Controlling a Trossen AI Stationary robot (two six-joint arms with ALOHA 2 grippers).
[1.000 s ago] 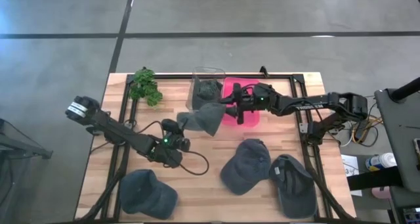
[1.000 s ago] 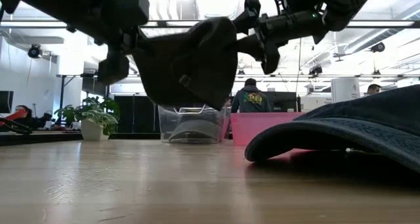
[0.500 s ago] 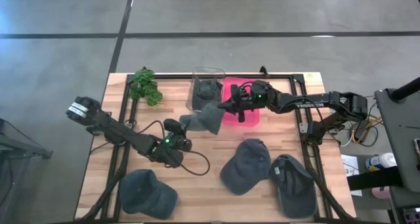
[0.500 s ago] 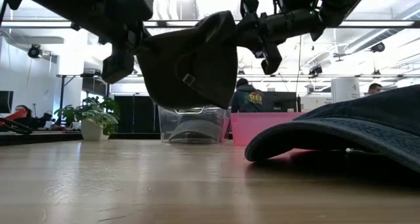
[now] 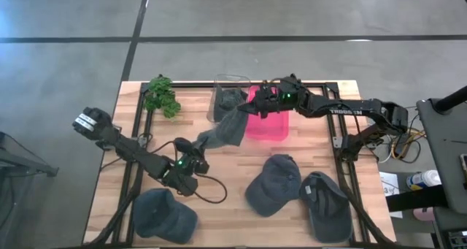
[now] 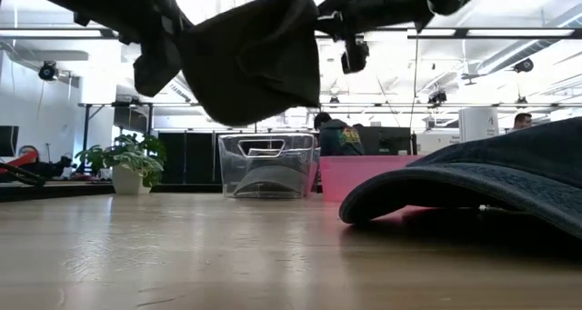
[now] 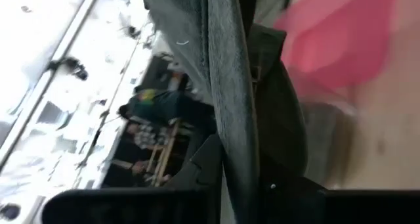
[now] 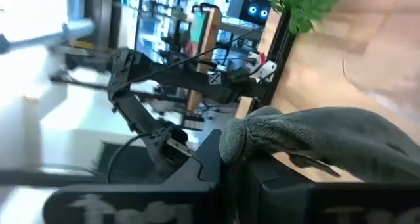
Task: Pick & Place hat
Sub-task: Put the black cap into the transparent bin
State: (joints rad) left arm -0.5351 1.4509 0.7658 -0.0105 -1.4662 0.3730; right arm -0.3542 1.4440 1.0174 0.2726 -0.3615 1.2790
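Note:
A dark grey hat point(image 5: 228, 128) hangs in the air between my two grippers, above the middle of the table; it shows as a sagging dark shape point(image 6: 255, 60) in the low view. My left gripper point(image 5: 194, 145) is shut on its near-left end. My right gripper point(image 5: 250, 110) is shut on its far-right end, beside the pink bin point(image 5: 271, 126). A clear bin point(image 5: 232, 88) behind it holds another dark hat. My left gripper pinches a fold of the hat's cloth point(image 7: 237, 175) between its two fingers at the hat's near-left end, reaching in level. The hat stretches away from it, clear of the table. My right gripper pinches a bunched edge of the hat point(image 8: 239, 140) between its fingers at the far-right end, coming level from the table's right. This end is the higher one, and the cloth sags below and between the two holds.
Three more dark hats lie on the near half of the table: one near left point(image 5: 164, 214), two near right point(image 5: 273, 183) point(image 5: 326, 204). A small green plant point(image 5: 162, 96) stands at the far left. A cable point(image 5: 208, 187) trails by the left arm.
My right gripper has shut on the hat's far-right edge, rolled, and risen toward the far edge, lifting that end. My left gripper has drawn a little toward the near left with its end. The hat now hangs stretched out between them, higher than before.

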